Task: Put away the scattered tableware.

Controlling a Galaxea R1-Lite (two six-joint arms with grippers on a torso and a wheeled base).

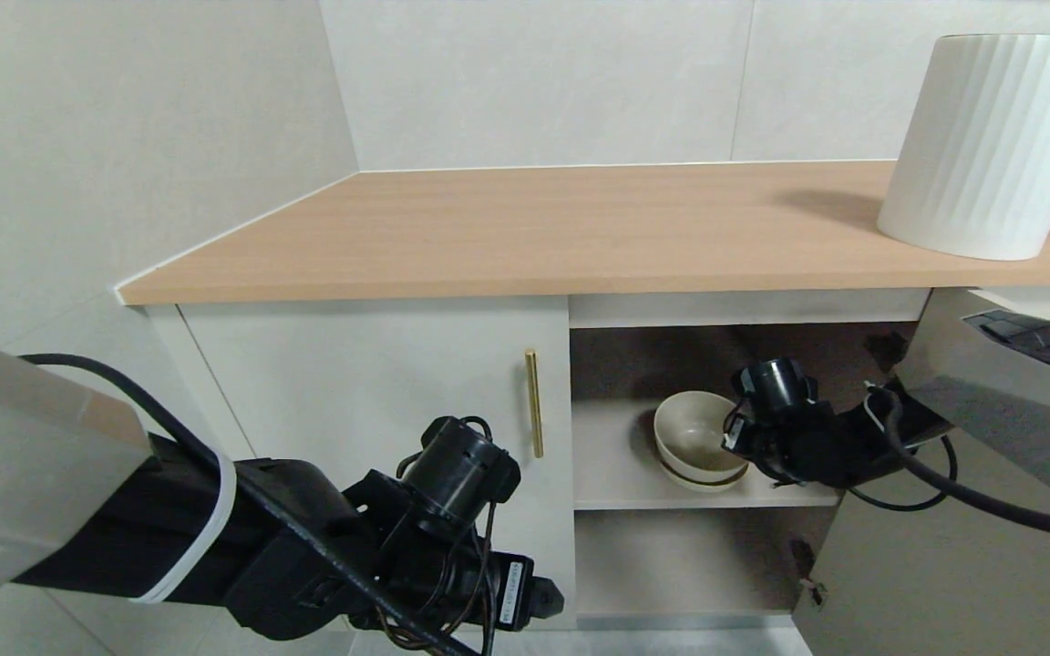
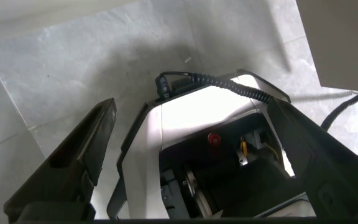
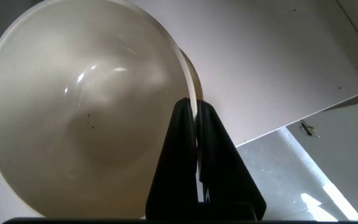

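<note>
One cream, round ceramic bowl [image 1: 691, 437] has its rim pinched between the closed fingers of the right gripper [image 3: 196, 115]. It sits on a second cream dish [image 1: 705, 480] just below that gripper, on the open white cabinet's shelf [image 1: 616, 478]. Above the gripper runs the wooden desk [image 1: 525, 228]. The left gripper [image 2: 191, 112] hangs well apart from the bowl, its jaws spread and holding nothing.

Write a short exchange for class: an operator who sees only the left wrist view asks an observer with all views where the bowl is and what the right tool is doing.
Operator: Where is the bowl?
Observer: The bowl is inside the open cabinet, tilted over another dish on the upper shelf.
Operator: And the right tool?
Observer: The right tool is shut on the bowl's rim.
</note>
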